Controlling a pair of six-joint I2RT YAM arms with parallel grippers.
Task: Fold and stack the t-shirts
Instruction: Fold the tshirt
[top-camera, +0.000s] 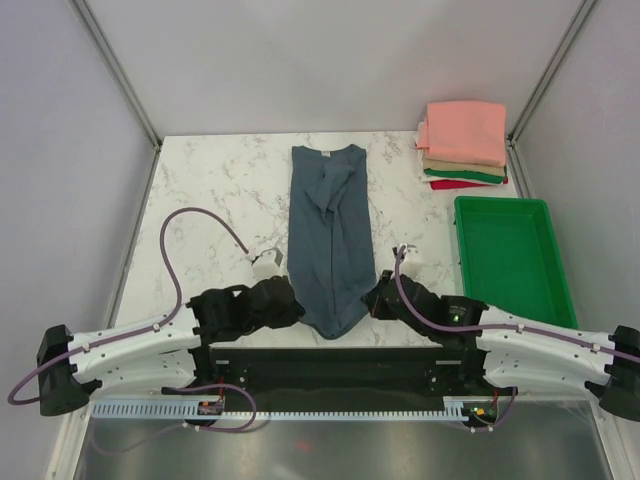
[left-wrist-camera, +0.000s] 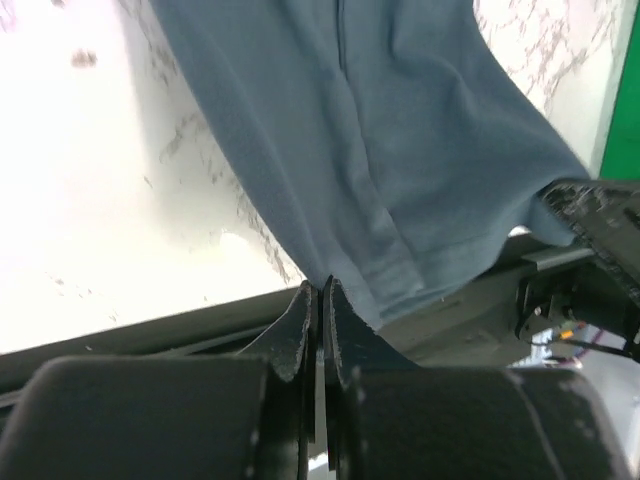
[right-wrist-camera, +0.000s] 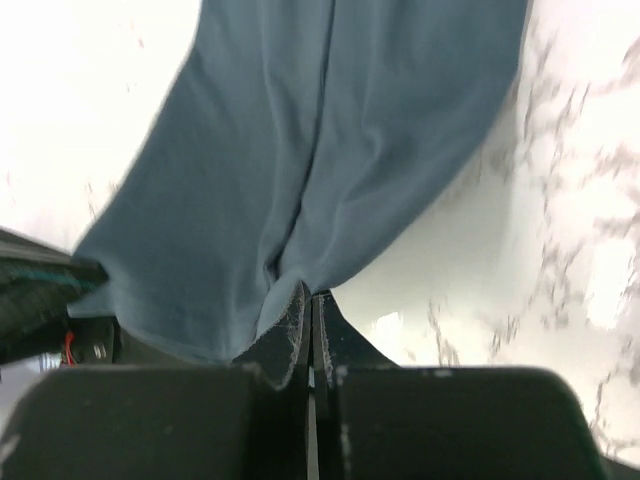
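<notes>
Closest to the left wrist camera, the left gripper (left-wrist-camera: 320, 288) has its two dark fingers pressed flat together, and the near hem of the slate blue-grey t-shirt (left-wrist-camera: 400, 150) runs into their tips, so the cloth is pinched there. The right gripper (right-wrist-camera: 308, 292) shows the same in its own view: its fingers are closed with no gap, and the shirt's hem (right-wrist-camera: 340, 130) is nipped at their tips, with a crease running up the cloth from that spot. From above, the left gripper (top-camera: 290, 300) and right gripper (top-camera: 375, 298) are raised above the near edge of the white marble table (top-camera: 220, 180), one on each side of the shirt's near end. The slate blue-grey t-shirt (top-camera: 330, 240) lies lengthwise down the middle of the table, folded narrow, its collar at the far end and its near end drawn in to a rounded point between the two grippers. At the far right corner sits a stack of folded shirts: a salmon-pink t-shirt (top-camera: 465, 130) on top, then a tan t-shirt (top-camera: 462, 163), a green t-shirt (top-camera: 465, 174) and a red t-shirt (top-camera: 465, 184) at the bottom, only their edges showing. Just in front of that stack, along the right side of the table, stands a green plastic tray (top-camera: 512, 203), well apart from the blue-grey shirt.
</notes>
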